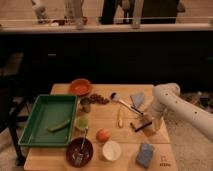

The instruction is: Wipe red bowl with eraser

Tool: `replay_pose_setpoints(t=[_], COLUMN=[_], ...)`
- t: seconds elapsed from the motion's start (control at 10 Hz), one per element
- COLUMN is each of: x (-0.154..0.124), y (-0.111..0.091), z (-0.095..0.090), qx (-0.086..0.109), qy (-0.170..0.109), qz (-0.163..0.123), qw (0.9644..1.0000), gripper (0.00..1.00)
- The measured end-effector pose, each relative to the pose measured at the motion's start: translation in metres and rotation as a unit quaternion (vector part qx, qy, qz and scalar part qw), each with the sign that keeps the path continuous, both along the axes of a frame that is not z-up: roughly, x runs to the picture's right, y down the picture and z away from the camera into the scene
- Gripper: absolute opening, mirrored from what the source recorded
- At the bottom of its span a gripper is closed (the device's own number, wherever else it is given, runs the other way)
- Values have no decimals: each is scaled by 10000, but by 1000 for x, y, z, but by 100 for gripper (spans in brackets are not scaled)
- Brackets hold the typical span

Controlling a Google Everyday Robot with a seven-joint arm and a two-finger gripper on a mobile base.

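The red bowl sits at the back left of the wooden table, round and orange-red, with nothing in it. The eraser, tan on top with a dark base, lies at the table's right side, far from the bowl. My gripper hangs from the white arm that comes in from the right. It is down at the eraser's right end, right against it. The arm's wrist hides how it meets the eraser.
A green tray with a green vegetable fills the left. Near the front are a dark bowl with a spoon, a white bowl, an orange fruit and a blue-grey sponge. A folded cloth, a ladle and a green cup lie mid-table.
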State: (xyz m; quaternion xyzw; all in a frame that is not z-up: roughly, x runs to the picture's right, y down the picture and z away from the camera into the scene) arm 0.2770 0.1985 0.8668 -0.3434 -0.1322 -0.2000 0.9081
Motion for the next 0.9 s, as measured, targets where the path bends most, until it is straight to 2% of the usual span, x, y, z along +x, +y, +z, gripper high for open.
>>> replay_pose_setpoints(t=[0.7, 0.9], x=[0, 2], y=[2, -3], z=[-3, -10], qx=[-9, 31], qy=[70, 112], qz=[105, 160], qw=[9999, 9998], gripper=[4, 0])
